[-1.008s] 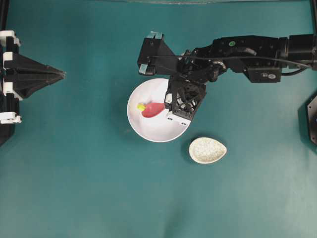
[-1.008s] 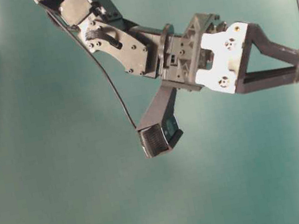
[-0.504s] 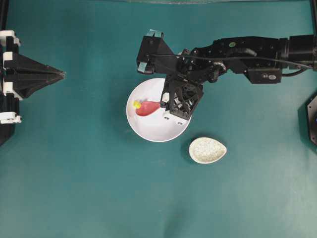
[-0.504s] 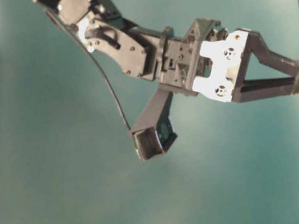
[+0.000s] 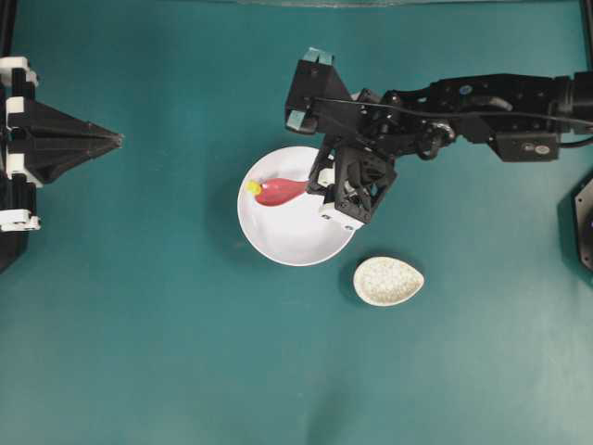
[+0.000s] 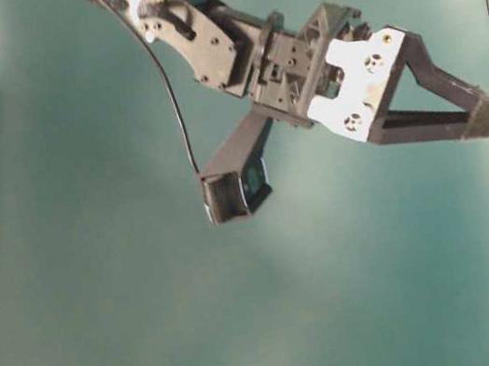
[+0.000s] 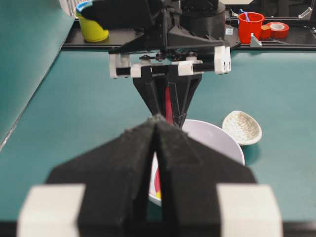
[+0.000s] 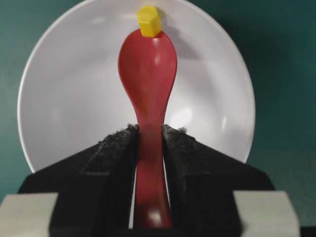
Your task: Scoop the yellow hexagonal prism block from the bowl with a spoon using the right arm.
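Note:
The white bowl (image 5: 289,239) sits mid-table. My right gripper (image 5: 315,189) is shut on the handle of the red spoon (image 5: 281,192), whose scoop reaches left inside the bowl. In the right wrist view the fingers (image 8: 116,148) clamp the spoon (image 8: 148,64) over the bowl (image 8: 69,98). The yellow hexagonal prism block (image 8: 149,21) touches the scoop's far tip near the bowl's far wall. From overhead the block (image 5: 252,187) lies by the left rim. I cannot tell whether it rests on the scoop or on the wall. My left gripper (image 5: 118,140) is shut and empty at the far left.
A speckled teardrop dish (image 5: 388,281) lies just right of and below the bowl. Beyond the table's far edge in the left wrist view stand a red cup (image 7: 250,27), a yellow cup (image 7: 93,29) and a tape roll (image 7: 279,28).
The spoon's scoop has slid up and to the left inside the bowl, and the yellow block went with it toward the left rim. The right wrist has turned a little. The left arm stayed still.

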Tool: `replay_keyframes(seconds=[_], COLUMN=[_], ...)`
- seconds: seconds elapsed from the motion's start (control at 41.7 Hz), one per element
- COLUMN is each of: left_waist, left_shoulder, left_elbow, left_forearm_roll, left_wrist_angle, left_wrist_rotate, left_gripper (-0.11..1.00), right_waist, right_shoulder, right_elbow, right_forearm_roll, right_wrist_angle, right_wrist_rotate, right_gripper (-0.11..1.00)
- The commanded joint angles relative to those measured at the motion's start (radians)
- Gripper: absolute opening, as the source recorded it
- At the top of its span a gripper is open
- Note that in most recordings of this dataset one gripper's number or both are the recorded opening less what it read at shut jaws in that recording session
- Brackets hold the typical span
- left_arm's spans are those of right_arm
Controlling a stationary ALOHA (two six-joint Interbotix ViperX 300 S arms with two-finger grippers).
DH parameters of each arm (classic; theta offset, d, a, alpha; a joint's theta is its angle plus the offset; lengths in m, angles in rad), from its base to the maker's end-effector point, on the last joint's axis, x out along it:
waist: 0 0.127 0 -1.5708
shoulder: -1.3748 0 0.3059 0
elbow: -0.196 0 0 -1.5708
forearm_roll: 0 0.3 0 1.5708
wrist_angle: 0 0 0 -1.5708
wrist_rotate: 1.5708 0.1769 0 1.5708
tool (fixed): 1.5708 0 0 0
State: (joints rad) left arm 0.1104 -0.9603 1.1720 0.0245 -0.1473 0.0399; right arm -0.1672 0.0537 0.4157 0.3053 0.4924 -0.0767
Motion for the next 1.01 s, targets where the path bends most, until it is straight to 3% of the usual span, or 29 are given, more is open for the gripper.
replay_keyframes(seconds=[0.0,0.696,0.984], left_waist=[0.003,0.003,0.003], left_shoulder=[0.006,0.006,0.006], left_elbow=[-0.020,-0.020,-0.020], left_forearm_roll=[0.003,0.003,0.003], left_wrist_angle=[-0.006,-0.005,-0.005], left_wrist_rotate=[0.002,0.002,0.002], left_gripper=[0.00,0.00,0.00], right_waist=[0.002,0.009,0.034], right_shoulder=[-0.040,-0.048,-0.098], right_elbow=[0.002,0.020,0.101], right_forearm_roll=[0.005,0.005,0.006], right_wrist_angle=[-0.029,-0.083,-0.169], right_wrist_rotate=[0.002,0.002,0.014], right_gripper=[0.23,0.23,0.23])
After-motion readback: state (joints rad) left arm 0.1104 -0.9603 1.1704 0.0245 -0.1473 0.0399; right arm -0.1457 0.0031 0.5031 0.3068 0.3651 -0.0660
